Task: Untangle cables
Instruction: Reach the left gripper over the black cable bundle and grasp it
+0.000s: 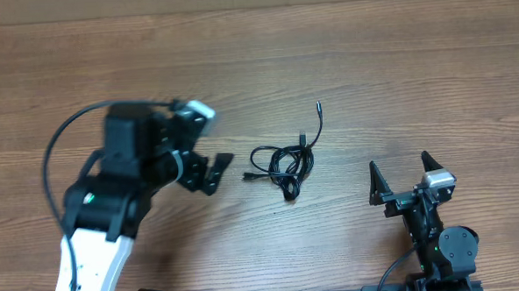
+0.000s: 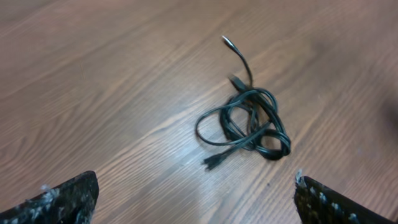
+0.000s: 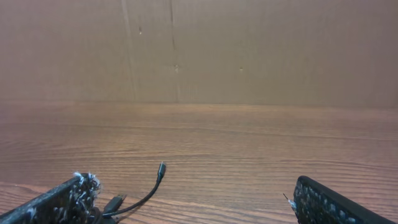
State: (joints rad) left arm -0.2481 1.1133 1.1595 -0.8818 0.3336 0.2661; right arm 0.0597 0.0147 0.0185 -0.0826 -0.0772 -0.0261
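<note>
The cables point(image 1: 282, 166) lie in a small black tangled bundle at the middle of the table, with one loose end point(image 1: 318, 108) trailing up and to the right. My left gripper point(image 1: 210, 172) hovers just left of the bundle, open and holding nothing. In the left wrist view the cables point(image 2: 249, 124) lie ahead of the open gripper point(image 2: 196, 202), apart from both fingers point(image 2: 62, 202). My right gripper point(image 1: 403, 179) stands open to the right of the bundle, well clear of it. In the right wrist view, a plug end point(image 3: 160, 169) curves up near the left finger point(image 3: 62, 202) of the gripper point(image 3: 193, 205).
The wooden table point(image 1: 414, 68) spreads all round the bundle. A brown wall point(image 3: 249, 50) rises behind the table's far edge. The left arm's thick black wire point(image 1: 54, 154) loops at the left.
</note>
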